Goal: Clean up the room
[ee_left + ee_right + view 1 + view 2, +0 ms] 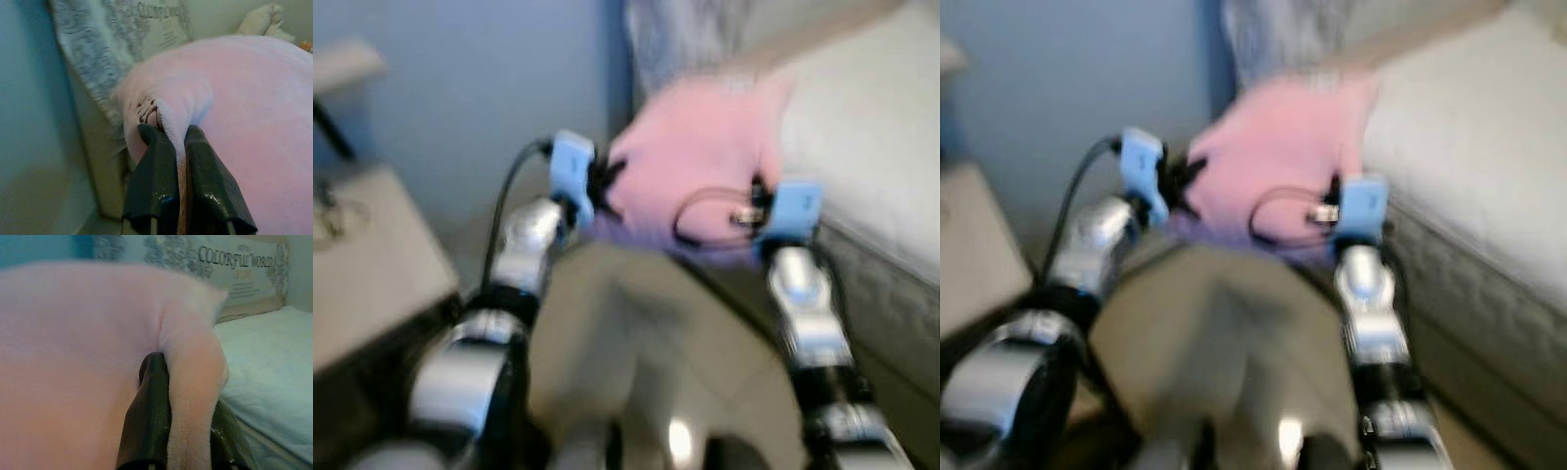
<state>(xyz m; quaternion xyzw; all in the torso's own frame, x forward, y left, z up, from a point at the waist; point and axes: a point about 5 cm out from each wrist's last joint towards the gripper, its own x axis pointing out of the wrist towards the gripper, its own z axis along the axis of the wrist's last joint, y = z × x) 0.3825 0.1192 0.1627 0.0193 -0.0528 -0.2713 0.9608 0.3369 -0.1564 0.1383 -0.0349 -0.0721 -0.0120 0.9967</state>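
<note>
- Pink pillow (695, 157) sits upper centre of the head views, stretched sideways between both arms, long axis running left to right.
- Left gripper (178, 147) is pinched tight on a fold at its left edge.
- Right gripper (183, 396) is clamped on the right edge fold.
- White bed (871, 147) fills the right side, patterned pillow (234, 264) behind it.
- Blue wall (480, 88) upper left, pale table (372, 255) at left.

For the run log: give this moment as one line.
left gripper: shut on pillow | right gripper: shut on pillow | pillow held up beside bed
</note>
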